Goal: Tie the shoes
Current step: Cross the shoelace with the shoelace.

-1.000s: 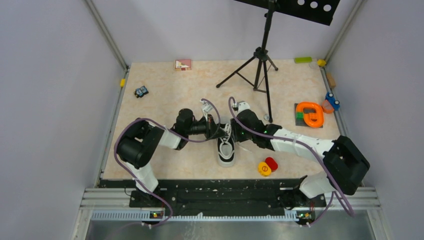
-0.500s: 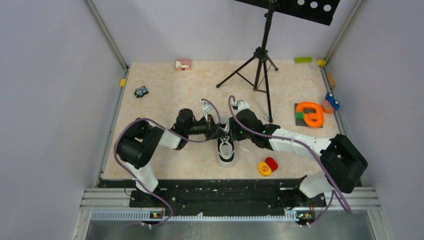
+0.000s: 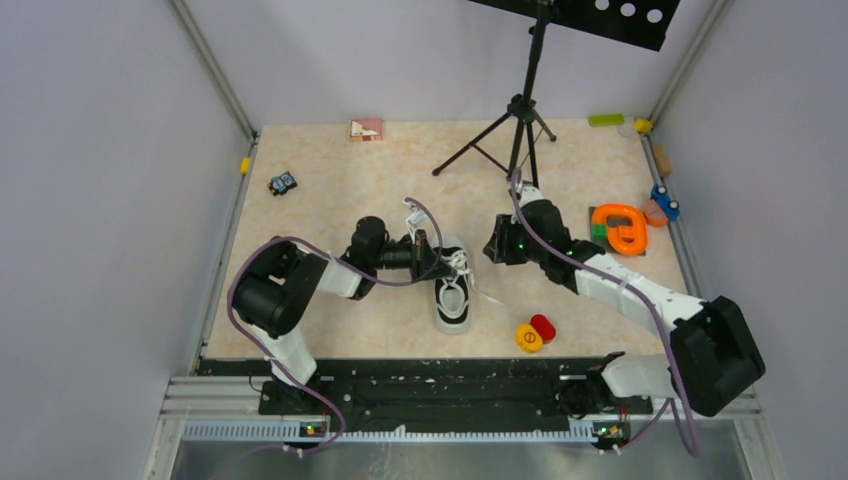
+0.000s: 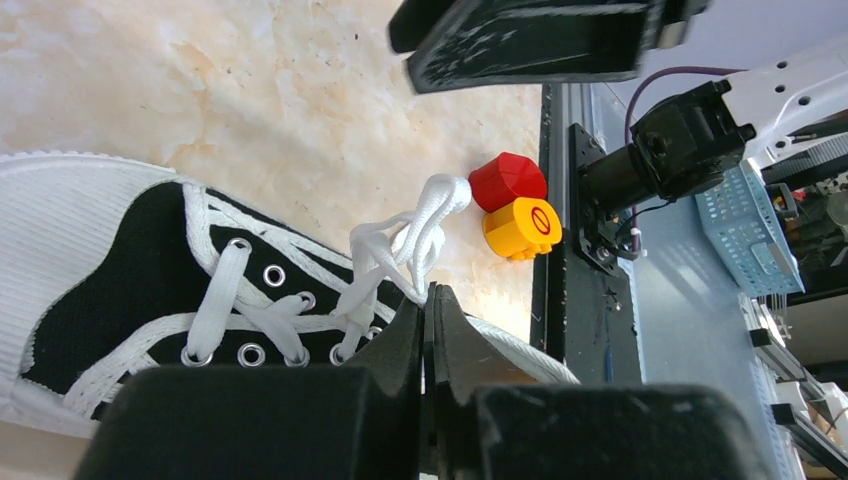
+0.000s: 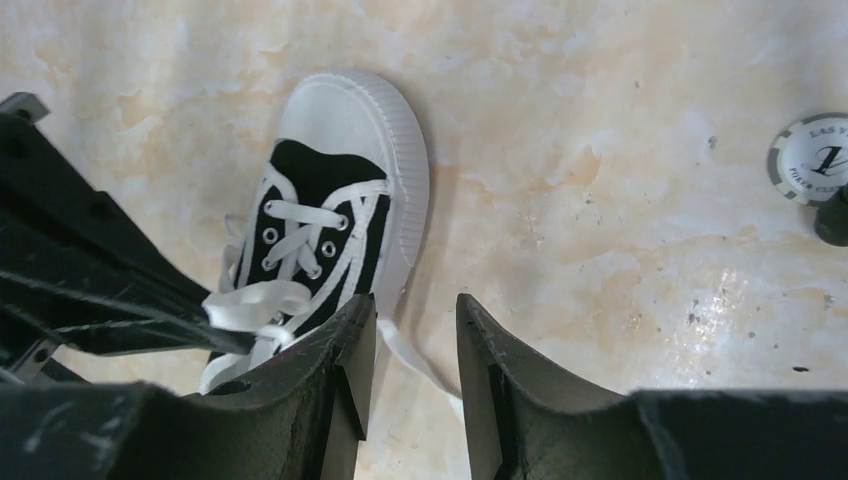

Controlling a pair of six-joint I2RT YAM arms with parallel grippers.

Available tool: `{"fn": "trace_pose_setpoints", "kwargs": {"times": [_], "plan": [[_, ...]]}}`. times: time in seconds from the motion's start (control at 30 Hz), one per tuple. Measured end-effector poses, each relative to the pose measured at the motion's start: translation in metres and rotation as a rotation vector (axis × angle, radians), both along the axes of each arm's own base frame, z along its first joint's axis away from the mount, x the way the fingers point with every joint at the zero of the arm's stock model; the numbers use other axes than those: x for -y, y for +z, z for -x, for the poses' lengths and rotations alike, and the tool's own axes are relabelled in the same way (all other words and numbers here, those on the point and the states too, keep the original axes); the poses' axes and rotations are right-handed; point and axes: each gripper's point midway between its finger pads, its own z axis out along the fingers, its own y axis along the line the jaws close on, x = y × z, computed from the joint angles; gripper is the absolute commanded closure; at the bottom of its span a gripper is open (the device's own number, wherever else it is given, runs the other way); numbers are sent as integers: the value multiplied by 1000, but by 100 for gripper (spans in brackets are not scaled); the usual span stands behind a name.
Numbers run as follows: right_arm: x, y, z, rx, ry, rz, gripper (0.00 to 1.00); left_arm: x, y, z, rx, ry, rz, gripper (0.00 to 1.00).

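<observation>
Sneaker (image 3: 453, 300): mid-table between the two arms, resting on its sole
Left gripper (image 4: 428, 300): pinched shut on a lace loop (image 4: 415, 235) just above the top eyelets
Right gripper (image 5: 415, 305): off the shoe's right side, jaws apart, holding nothing
Loose strand (image 5: 415, 362): trails on the table beside the shoe
Done: one loop gathered, apparently
To do: no finished bow visible; other end needs grasping, wrapping and pulling tight
</observation>
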Motion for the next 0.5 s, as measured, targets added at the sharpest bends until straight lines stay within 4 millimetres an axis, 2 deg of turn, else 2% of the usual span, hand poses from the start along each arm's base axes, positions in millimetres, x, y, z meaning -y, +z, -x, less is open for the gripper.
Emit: {"fn": "trace_pose_setpoints", "kwargs": {"times": [0.07, 0.27, 0.4, 0.5], "plan": [[1, -12, -3, -38, 1, -5, 63, 0, 1, 1, 1, -6, 5, 100], [-22, -46, -7, -151, 77, -20, 63, 1, 3, 2, 1, -17, 10, 100], [-35, -56, -14, -173, 112, -39, 64, 1, 4, 2, 2, -21, 13, 100], [-41, -57, -12, -183, 145, -58, 65, 1, 4, 3, 3, -23, 13, 100]]}}
